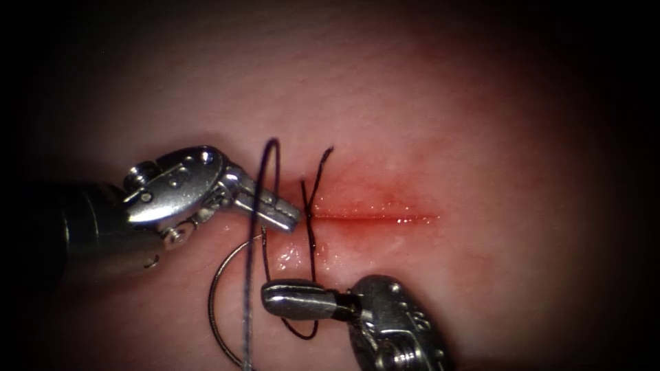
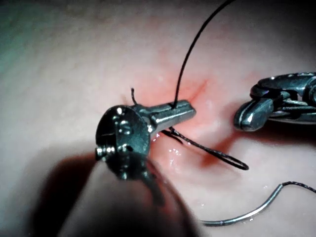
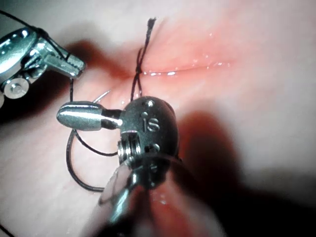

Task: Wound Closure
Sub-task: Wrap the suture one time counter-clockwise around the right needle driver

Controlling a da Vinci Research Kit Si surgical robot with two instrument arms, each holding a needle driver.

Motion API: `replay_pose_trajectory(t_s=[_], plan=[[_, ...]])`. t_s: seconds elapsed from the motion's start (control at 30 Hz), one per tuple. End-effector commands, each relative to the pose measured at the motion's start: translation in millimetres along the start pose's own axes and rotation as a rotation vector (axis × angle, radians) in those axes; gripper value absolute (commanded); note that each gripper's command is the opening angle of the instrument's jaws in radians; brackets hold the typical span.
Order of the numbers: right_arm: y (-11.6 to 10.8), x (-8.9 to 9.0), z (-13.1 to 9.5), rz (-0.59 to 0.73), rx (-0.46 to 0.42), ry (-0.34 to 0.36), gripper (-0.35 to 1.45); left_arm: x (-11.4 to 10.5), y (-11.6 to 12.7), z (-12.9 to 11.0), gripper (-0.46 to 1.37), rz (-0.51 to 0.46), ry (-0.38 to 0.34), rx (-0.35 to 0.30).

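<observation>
The tissue (image 1: 426,110) lies pale and pink under the light, with the cut (image 1: 375,218) running from the centre toward three o'clock, wet with red fluid (image 1: 371,199) along its lips. At the cut's left end sits a stitch (image 1: 311,220) whose cut end of thread (image 1: 322,168) sticks up toward twelve o'clock.

The left tool (image 1: 292,218) comes in from nine o'clock, its tip just beside the stitch on its left. Its jaws are closed on the thread (image 1: 265,172), which rises from them in a dark arc toward twelve o'clock; the left wrist view shows the strand (image 2: 185,59) leaving the clamped tip (image 2: 187,109) plainly.

The right tool (image 1: 269,297) reaches in from five o'clock and lies below the cut at about six o'clock, tip pointing toward nine. Its jaws look pressed together, and from here I see nothing between them; a loop of thread (image 1: 302,333) passes under and behind them.

The needle (image 1: 214,302) rests free on the tissue at about seven o'clock, below the left tool and to the left of the right tool's tip. It is held by neither tool, and its curve lies flat on the surface, not driven in.
</observation>
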Motion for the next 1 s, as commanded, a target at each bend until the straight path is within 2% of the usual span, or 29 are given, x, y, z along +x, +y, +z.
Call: replay_pose_trajectory(t_s=[0.03, 0.07, 0.17, 0.3, 0.47, 0.5, 0.53, 0.67, 0.73, 1.0], plan=[[-0.1, 0.6, -0.4, -0.016, -0.013, 0.004, -0.35, 0.1, 0.1, -0.3, -0.35, 0.01, -0.001, -0.001], [-0.2, 1.5, -1.0, -0.035, -0.025, 0.002, -0.35, 0.4, 0.2, -0.6, -0.35, 0.019, 0.0, 0.002], [0.1, 2.3, -1.4, -0.071, -0.041, -0.02, -0.35, 0.7, 0.3, -0.7, -0.35, 0.04, -0.001, 0.004], [1.8, 3.6, -1.3, -0.152, -0.102, -0.052, -0.35, 1.1, 0.4, -0.6, -0.35, 0.096, -0.003, 0.009], [3.3, 4.0, -1.3, -0.215, -0.149, -0.085, -0.35, 1.6, 0.3, -0.4, -0.35, 0.145, 0.015, -0.009], [4.1, 3.8, -1.1, -0.252, -0.178, -0.127, -0.35, 2.0, 0.3, -0.4, -0.35, 0.166, 0.044, -0.026], [4.2, 3.8, -1.1, -0.255, -0.183, -0.132, -0.35, 2.1, 0.3, -0.4, -0.35, 0.172, 0.05, -0.03], [6.1, 2.3, -0.3, -0.308, -0.218, -0.186, -0.35, 3.3, 0.0, -0.8, -0.35, 0.226, 0.145, -0.065], [7.0, 1.4, 0.1, -0.321, -0.23, -0.205, -0.35, 3.7, -0.3, -1.0, -0.35, 0.242, 0.197, -0.015], [8.4, -1.1, 2.7, -0.419, -0.188, -0.317, -0.35, 4.1, -1.7, -1.0, -0.35, 0.255, 0.252, 0.041]])
